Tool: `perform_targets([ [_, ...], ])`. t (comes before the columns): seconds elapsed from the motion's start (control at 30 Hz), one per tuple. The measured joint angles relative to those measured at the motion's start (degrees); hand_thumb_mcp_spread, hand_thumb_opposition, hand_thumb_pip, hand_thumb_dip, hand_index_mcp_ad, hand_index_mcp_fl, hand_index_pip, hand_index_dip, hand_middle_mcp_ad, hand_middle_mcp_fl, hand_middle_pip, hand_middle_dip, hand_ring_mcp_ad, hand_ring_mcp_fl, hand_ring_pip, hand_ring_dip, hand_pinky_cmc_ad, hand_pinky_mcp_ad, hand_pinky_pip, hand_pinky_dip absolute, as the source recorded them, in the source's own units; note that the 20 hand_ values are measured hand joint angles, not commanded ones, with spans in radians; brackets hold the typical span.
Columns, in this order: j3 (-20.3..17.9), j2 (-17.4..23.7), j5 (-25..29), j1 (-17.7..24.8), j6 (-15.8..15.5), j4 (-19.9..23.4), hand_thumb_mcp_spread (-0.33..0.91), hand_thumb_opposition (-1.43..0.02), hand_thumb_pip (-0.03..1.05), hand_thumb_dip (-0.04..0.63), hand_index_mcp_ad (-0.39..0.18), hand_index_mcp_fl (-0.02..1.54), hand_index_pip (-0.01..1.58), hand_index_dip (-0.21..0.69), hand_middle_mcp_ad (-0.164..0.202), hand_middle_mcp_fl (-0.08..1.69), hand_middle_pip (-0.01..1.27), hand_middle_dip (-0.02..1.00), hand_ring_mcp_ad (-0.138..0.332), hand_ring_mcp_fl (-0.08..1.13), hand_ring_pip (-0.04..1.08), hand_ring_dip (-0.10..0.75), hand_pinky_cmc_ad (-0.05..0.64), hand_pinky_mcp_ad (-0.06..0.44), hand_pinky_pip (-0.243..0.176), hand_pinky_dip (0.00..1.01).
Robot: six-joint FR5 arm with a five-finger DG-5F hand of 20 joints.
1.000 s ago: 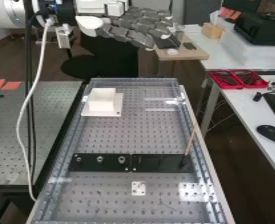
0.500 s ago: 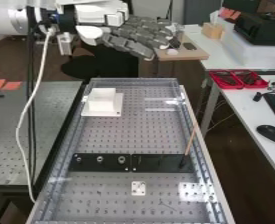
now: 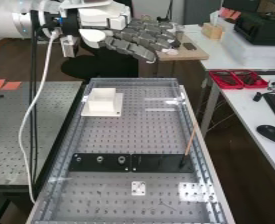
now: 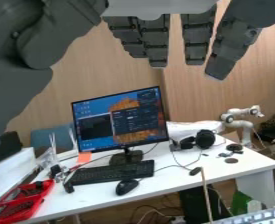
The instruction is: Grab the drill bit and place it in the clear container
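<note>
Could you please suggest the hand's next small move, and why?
Probably lower the open, empty hand toward the thin tan rod, possibly the bit: the rod stands slanted at a black plate, while the hand hangs well above the bench.

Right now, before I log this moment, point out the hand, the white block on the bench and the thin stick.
Hand (image 3: 130, 48): high view, on one of its fingers.
White block (image 3: 102, 103): high view, on its near side.
Thin stick (image 3: 189, 141): high view, midway along it.
</note>
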Motion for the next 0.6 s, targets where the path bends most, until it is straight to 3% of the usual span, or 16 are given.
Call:
perform_targets([
  [0.6,-0.1,-0.4,-0.4,-0.6,0.8,0.0,0.17,-0.73,0.13,0.016,0.152,0.04,0.09,-0.11,0.168,0.02,0.15,0.03,0.267,0.05,0.1,-0.017,0.461,0.291,-0.124,0.31],
])
